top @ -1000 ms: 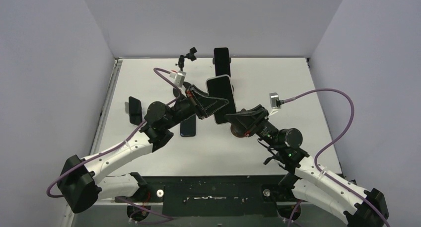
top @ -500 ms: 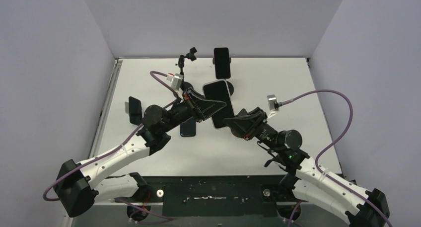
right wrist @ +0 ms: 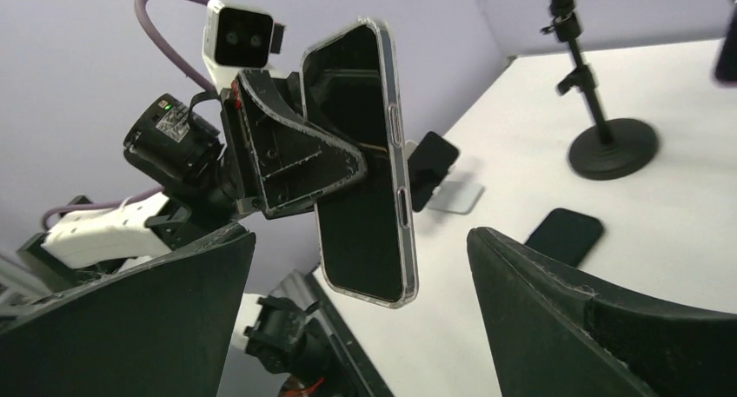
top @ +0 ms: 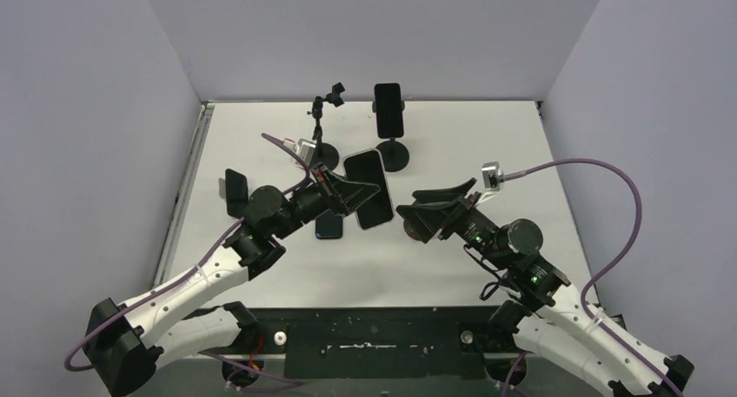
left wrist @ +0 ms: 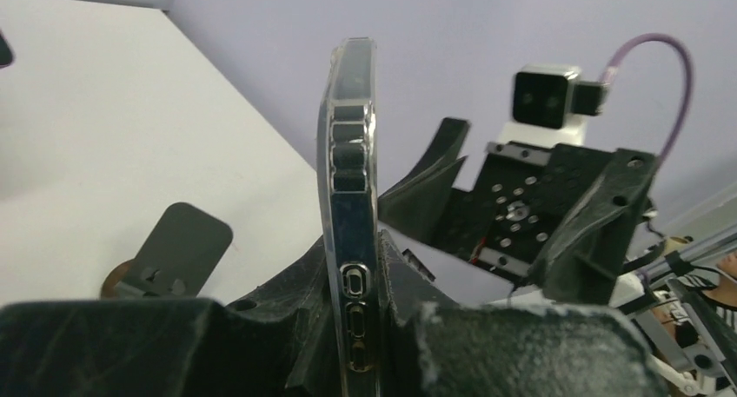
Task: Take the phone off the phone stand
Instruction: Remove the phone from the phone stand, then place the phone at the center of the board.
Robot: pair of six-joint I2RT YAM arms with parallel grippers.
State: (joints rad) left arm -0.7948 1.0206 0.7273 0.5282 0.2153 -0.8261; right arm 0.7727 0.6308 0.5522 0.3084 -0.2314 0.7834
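Observation:
A dark phone in a clear case (top: pixel 374 210) hangs in the air over the middle of the table, touching no stand. My left gripper (top: pixel 369 188) is shut on it, its jaws pressed against the phone's two flat faces (left wrist: pixel 352 180). The right wrist view shows one of the phone's flat faces with a left finger (right wrist: pixel 295 154) across it. My right gripper (top: pixel 415 213) stands wide open just right of the phone, with nothing between its fingers (right wrist: pixel 539 301). An empty black phone stand with a clamp head (top: pixel 323 119) stands at the back.
A second tall stand (top: pixel 393 156) at the back carries another dark phone (top: pixel 388 109). A small tilted desk stand (top: pixel 235 193) sits at the left. A dark phone (top: pixel 328 226) lies flat under the left arm. White walls close in the table on three sides.
My right gripper has opened and drawn back to the right from the phone's lower end. My left arm has carried the phone leftward and nearer to me.

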